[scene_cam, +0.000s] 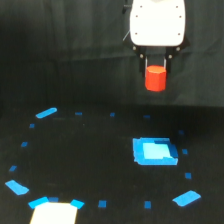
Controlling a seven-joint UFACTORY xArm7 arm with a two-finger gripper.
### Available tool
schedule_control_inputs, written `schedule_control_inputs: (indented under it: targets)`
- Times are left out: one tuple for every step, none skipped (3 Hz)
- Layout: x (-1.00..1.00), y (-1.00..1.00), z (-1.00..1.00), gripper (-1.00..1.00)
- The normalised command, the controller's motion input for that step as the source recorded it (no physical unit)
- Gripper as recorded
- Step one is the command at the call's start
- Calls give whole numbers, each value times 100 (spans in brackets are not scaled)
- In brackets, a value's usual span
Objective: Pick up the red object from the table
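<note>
Hanging up near the top of the exterior view, the hand [155, 64] grips the red block [155, 78] between its fingers, well clear of the black worktop [90, 150]. Down below, slightly nearer, lies a flat blue piece [154, 151], with small blue tape marks [102, 204] ringed about it.

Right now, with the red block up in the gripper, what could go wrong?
1. The gripper seems to pinch only the top of the red block; most of it hangs below the fingers, so a jerk might let it slip.
2. A dropped block would likely fall toward the table near the blue piece and could bounce or roll.
3. From this single view I cannot judge how firm the grip is.
</note>
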Motion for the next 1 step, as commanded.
schedule_control_inputs:
  targets:
    - [-13, -4, 63, -100]
